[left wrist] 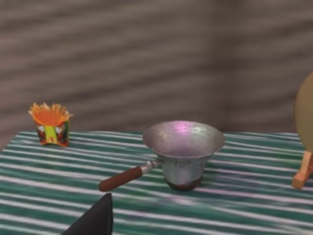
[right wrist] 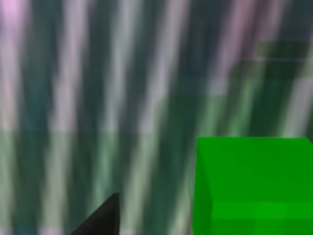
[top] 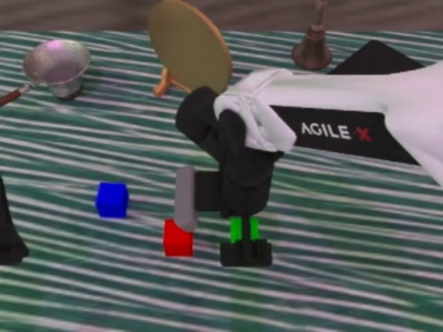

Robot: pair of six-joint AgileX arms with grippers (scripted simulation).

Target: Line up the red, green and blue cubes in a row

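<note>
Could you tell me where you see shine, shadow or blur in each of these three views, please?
Top view: a pale sheen on the metal pan, and the right arm hides most of the green cube. Left wrist view: a pinkish gleam inside the pan, the back wall soft. Right wrist view: the striped cloth is smeared, while the green cube stays crisp-edged.

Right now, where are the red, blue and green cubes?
red cube (top: 178, 240): top view, its top face.
blue cube (top: 112, 199): top view, its top face.
green cube (right wrist: 252, 183): right wrist view, its near face.
</note>
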